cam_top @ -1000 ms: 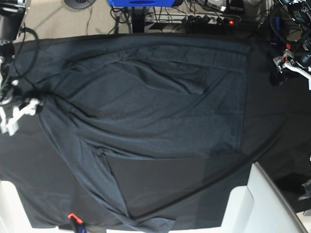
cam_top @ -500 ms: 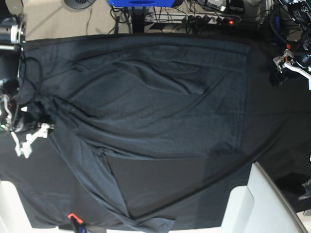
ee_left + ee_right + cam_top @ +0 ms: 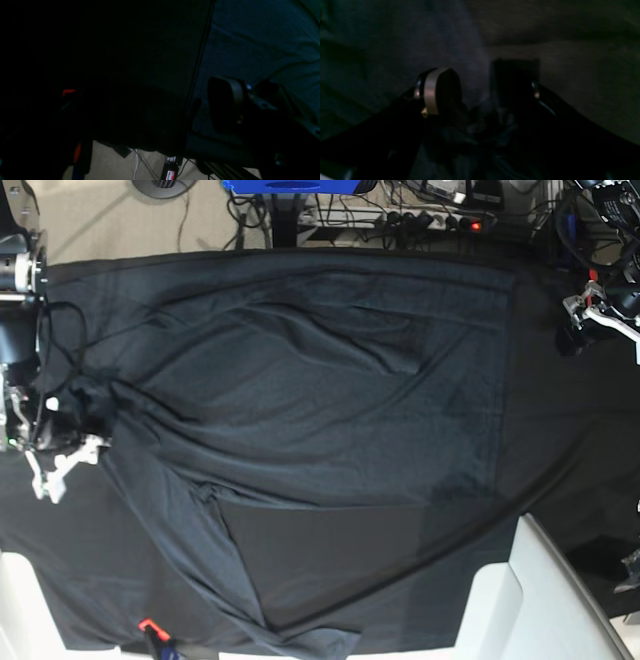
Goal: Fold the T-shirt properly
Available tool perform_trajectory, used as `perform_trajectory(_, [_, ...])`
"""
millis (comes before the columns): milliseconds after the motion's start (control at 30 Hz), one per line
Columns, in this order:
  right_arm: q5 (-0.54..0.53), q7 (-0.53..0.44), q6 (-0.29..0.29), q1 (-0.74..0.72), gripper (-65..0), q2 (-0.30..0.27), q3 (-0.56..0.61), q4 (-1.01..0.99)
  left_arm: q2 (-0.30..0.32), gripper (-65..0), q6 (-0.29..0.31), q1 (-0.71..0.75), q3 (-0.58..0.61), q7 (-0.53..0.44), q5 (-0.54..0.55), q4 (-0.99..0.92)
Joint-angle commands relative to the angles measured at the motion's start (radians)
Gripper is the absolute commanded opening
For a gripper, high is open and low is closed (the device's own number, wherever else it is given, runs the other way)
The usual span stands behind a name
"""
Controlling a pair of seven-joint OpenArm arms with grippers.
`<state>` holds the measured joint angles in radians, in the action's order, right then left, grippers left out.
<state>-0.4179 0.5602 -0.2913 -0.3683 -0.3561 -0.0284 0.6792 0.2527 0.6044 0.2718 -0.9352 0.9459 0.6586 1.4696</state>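
T-shirt (image 3: 470, 62) bunched between right fingers (image 3: 437, 92), well apart from left fingers (image 3: 225, 100).

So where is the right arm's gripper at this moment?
In the base view the right gripper sits at the far left, at the bunched edge of the dark slate blue-grey knit T-shirt spread on the black tablecloth.
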Motion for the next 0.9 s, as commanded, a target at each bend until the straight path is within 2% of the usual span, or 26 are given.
perform_trajectory(0, [-0.008,-0.016,-0.003,-0.025,-28.5,-0.019,-0.005,0.012,0.021,-6.4,0.009,0.001,-0.008,-0.017,0.016,0.015])
perform_trajectory(67, [-0.008,-0.016,-0.003,-0.025,-33.3,-0.021,-0.008,0.012,0.021,-6.4,0.009,-0.003,-0.003,-0.017,0.016,0.015])
perform_trajectory(167, [-0.008,-0.015,-0.003,-0.025,-48.2,-0.022,-0.011,0.012,0.021,-6.4,0.009,-0.004,-0.002,-0.017,0.016,0.015])
perform_trajectory(233, [-0.008,-0.013,-0.003,-0.025,-55.4,-0.019,-0.011,0.012,0.021,-6.4,0.009,-0.006,-0.002,-0.017,0.016,0.015])
perform_trajectory(433, [-0.009,-0.009,-0.001,-0.025,-65.0,-0.016,-0.012,0.012,0.021,-6.4,0.009,-0.006,-0.002,-0.017,0.016,0.013])
perform_trajectory(600, [-0.012,-0.009,-0.001,-0.027,-64.7,-0.018,-0.014,0.014,0.021,-6.4,0.009,-0.004,-0.002,-0.017,0.016,0.013])
perform_trajectory(700, [-0.017,-0.01,-0.001,-0.027,-62.3,-0.018,-0.034,0.014,0.021,-6.4,0.009,-0.004,-0.002,-0.017,0.016,0.013])
perform_trajectory(867, [-0.017,-0.01,-0.004,-0.021,-34.8,-0.014,-0.121,0.014,0.021,-6.4,0.009,-0.004,-0.002,-0.017,0.016,0.013])
